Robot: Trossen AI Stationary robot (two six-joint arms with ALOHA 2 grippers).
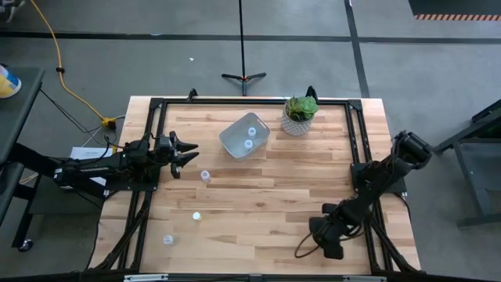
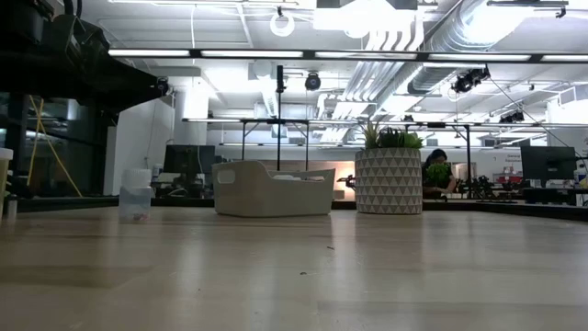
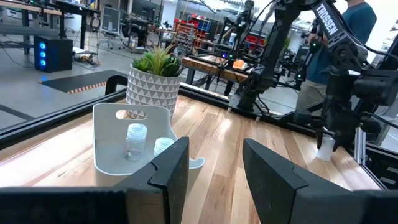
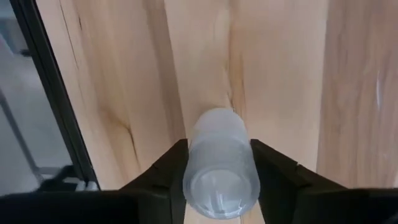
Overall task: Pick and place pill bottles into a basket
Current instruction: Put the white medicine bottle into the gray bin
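The light grey basket [image 1: 244, 135] stands at the table's far middle with two pill bottles [image 3: 137, 140] upright inside; it also shows in the low view [image 2: 274, 188]. Three more bottles stand on the table's left half [image 1: 205, 176] [image 1: 196, 215] [image 1: 167, 240]. My left gripper [image 1: 186, 153] is open and empty, level above the table, left of the basket and pointing at it [image 3: 214, 180]. My right gripper [image 1: 319, 232] points down near the table's near right edge, shut on one pill bottle [image 4: 219, 165]. My right gripper pinches the pill bottle's round wall [image 4: 189, 163] between its two fingers, one on each side. The fingers come from above, pointing down, along the bottle's length. The bottle stands on end under the gripper; I cannot tell whether its far end rests on the table.
A white patterned pot with a green plant [image 1: 299, 116] stands right of the basket. Black frame rails [image 1: 356, 133] run along the table's edges. A dark cable [image 1: 301, 251] lies by my right gripper. A person [image 3: 354, 18] stands beyond the table.
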